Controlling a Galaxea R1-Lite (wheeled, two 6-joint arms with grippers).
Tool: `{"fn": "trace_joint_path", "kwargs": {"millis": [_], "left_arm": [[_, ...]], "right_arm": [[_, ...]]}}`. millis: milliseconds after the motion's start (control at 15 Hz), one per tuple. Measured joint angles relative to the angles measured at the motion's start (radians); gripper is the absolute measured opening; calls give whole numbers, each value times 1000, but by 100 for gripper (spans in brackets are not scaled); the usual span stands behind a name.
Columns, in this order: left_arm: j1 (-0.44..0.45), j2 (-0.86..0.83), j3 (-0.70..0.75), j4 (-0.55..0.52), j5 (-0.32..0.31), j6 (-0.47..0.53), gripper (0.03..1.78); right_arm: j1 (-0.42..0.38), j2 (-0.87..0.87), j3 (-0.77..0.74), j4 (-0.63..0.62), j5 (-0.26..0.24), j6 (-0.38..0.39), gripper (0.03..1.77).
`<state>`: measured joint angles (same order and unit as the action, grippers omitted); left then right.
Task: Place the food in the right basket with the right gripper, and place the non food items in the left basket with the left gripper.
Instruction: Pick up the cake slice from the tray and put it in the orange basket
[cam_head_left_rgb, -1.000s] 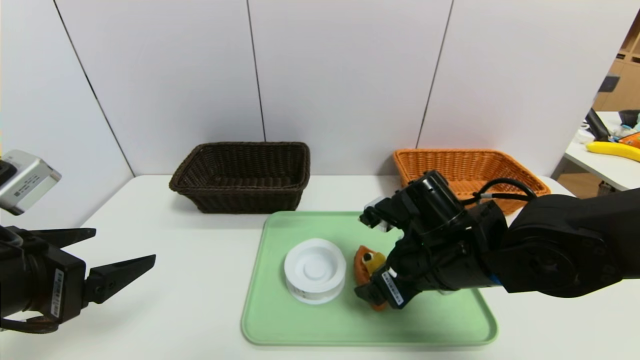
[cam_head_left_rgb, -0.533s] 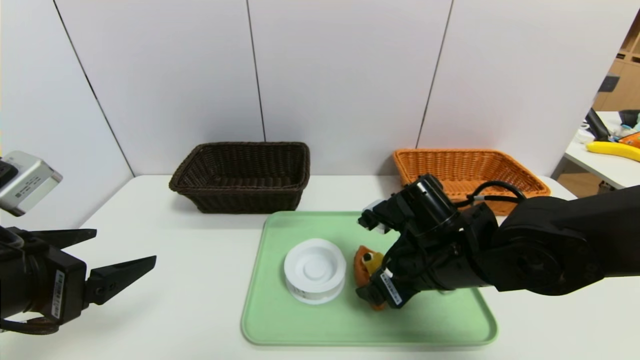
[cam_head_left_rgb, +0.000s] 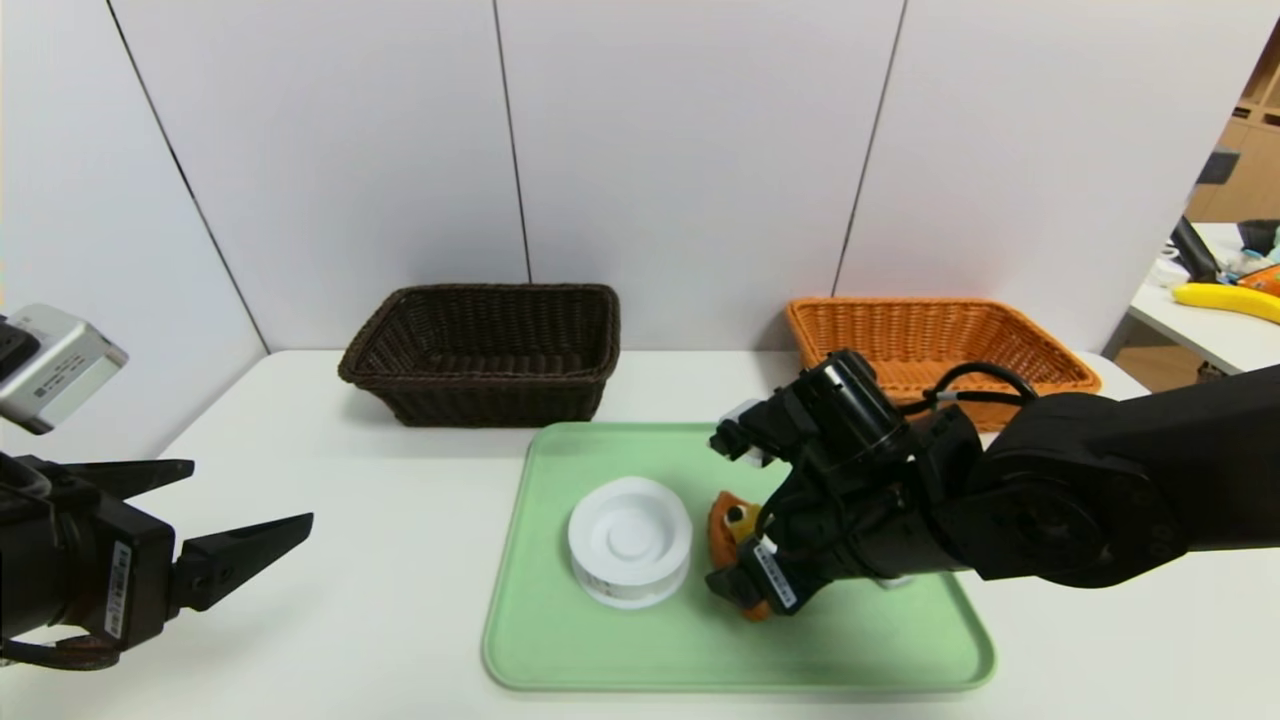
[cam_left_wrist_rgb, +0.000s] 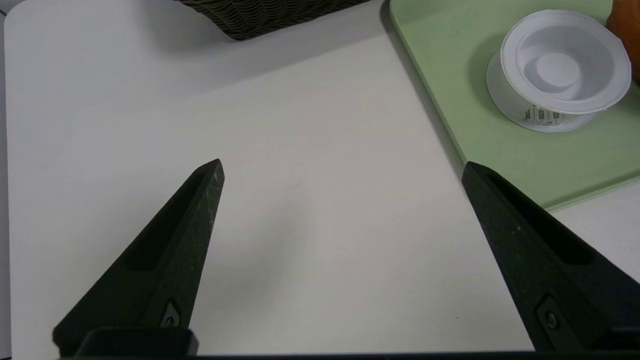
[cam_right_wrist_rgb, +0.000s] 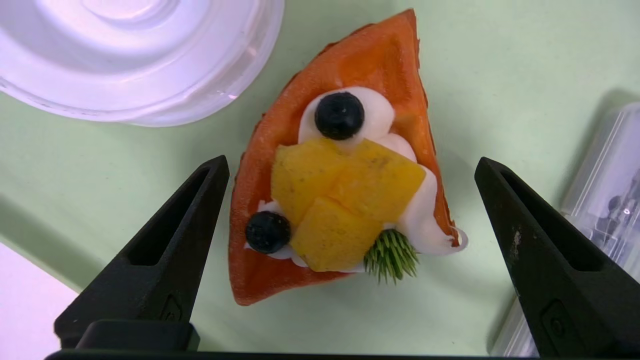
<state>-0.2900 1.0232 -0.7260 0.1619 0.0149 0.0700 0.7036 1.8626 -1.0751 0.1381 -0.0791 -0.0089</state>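
The right hand (cam_right_wrist_rgb: 350, 210) is held spread over the green tray (cam_head_left_rgb: 560, 660), its fingers either side of the orange cake slice (cam_right_wrist_rgb: 345, 165) beside the white tub (cam_head_left_rgb: 630, 540). The grasp step is judged in hand; closing is called for next. The left hand (cam_left_wrist_rgb: 342, 172) is parked spread above the desk (cam_head_left_rgb: 350, 560). A clear object (cam_right_wrist_rgb: 605, 200) is cut off.

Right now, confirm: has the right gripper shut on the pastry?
No: the right gripper is open, its fingers either side of the pastry, not touching.
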Motion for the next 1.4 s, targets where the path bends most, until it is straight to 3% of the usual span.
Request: {"fn": "trace_joint_path", "kwargs": {"millis": [200, 400, 533, 1400], "left_arm": [[0, 0, 2, 0, 0, 0, 169], [0, 0, 2, 0, 0, 0, 169], [0, 0, 2, 0, -1, 0, 169], [0, -4, 10, 0, -1, 0, 169]], "right_arm": [[1, 10, -1, -10, 2, 1, 163], [4, 16, -2, -18, 9, 3, 118], [7, 17, 0, -19, 13, 4, 105], [4, -50, -26, 10, -4, 32, 87]]}}
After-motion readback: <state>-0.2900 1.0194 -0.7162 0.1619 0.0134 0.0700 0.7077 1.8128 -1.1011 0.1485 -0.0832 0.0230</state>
